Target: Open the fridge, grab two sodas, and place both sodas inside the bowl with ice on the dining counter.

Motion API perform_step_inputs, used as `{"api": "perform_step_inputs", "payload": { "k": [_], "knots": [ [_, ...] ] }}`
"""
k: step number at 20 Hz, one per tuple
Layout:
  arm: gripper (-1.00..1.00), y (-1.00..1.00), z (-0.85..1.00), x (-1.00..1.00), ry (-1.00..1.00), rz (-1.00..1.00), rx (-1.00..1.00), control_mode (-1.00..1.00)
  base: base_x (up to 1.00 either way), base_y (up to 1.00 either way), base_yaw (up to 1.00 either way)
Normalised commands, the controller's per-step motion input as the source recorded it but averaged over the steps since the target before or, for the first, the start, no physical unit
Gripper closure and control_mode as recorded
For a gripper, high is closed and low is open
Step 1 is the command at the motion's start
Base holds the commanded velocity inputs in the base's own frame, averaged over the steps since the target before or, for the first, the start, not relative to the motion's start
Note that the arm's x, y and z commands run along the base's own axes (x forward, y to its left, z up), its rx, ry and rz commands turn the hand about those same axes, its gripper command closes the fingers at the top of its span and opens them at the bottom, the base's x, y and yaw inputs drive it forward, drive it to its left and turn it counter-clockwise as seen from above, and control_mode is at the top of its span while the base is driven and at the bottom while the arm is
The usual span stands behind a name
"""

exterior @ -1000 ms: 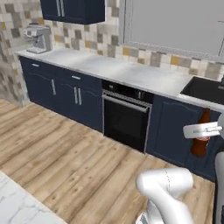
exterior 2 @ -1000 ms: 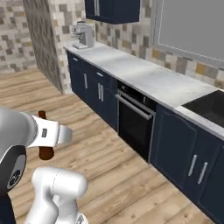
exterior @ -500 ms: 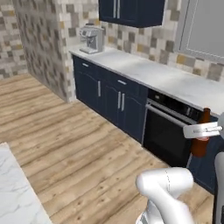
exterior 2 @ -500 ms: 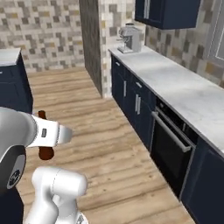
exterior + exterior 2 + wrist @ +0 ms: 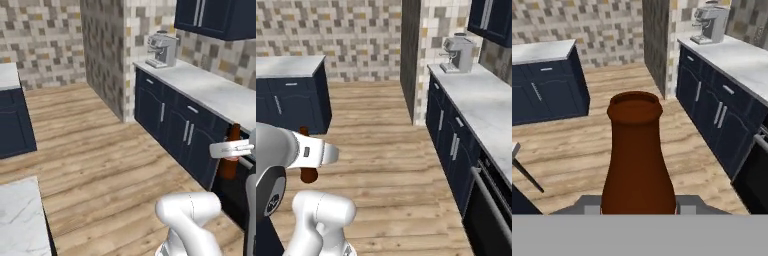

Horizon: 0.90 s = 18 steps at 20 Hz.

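Tool [image 5: 231, 149] is clamped on the dark brown soda [image 5: 638, 160], its fingers pressing the bottle on both sides around its middle; the bottle stands upright in the grip, held in the air above the wooden floor [image 5: 100, 150]; in the left base view the soda shows at the right edge, in front of the navy cabinets [image 5: 175, 125]; in the right base view its bottom shows under the white arm [image 5: 303, 150]; a coffee machine [image 5: 458, 52] stands on the grey tabletop [image 5: 486, 100] further back; a corner of the marble dining counter [image 5: 17, 220] lies at the lower left, well apart from the bottle.
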Motion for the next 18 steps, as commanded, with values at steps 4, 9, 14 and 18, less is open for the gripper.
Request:
{"api": "perform_step_inputs", "payload": {
  "k": [4, 9, 14, 18],
  "knots": [
    [1.0, 0.0, 0.0, 0.0, 0.0, 0.0, 0.0, 1.0, 1.0, -0.22, 0.41],
    [1.0, 0.0, 0.0, 0.0, 0.0, 0.0, 0.0, 1.0, 1.0, -0.22, 0.39],
    [1.0, 0.0, 0.0, 0.0, 0.0, 0.0, 0.0, 1.0, 1.0, -0.22, 0.38],
    [1.0, 0.0, 0.0, 0.0, 0.0, 0.0, 0.0, 1.0, 1.0, -0.21, 0.36]
  ]
}}
